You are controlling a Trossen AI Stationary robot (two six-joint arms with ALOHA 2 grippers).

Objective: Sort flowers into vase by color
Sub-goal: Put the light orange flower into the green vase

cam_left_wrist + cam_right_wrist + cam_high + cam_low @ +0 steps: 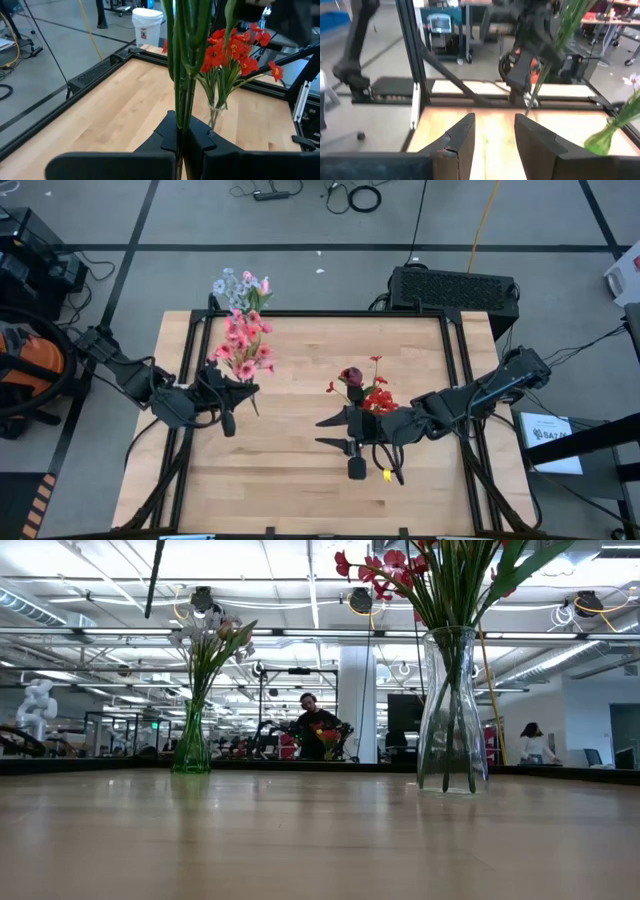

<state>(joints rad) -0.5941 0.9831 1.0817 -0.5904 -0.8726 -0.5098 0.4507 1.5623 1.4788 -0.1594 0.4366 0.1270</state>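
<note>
My left gripper is shut on a spray of pink flowers, whose blooms lie toward the table's far edge. A green vase with pale blue-white flowers stands at the far left corner. A clear glass vase mid-table holds red flowers and a dark maroon bloom. My right gripper is open just beside the clear vase, on its near left side, touching nothing. In the right wrist view its gripper faces the left arm. My left gripper pinches the pink spray's green stems between its two shut fingers, which lie across them. The spray is lifted clear of the table. Its stems slant up from the gripper, and their cut ends stick out below.
A black metal frame borders the wooden table. The near half of the table top is bare wood. Beyond the far edge are a black box, cables and a white bucket. People sit far back in the room.
</note>
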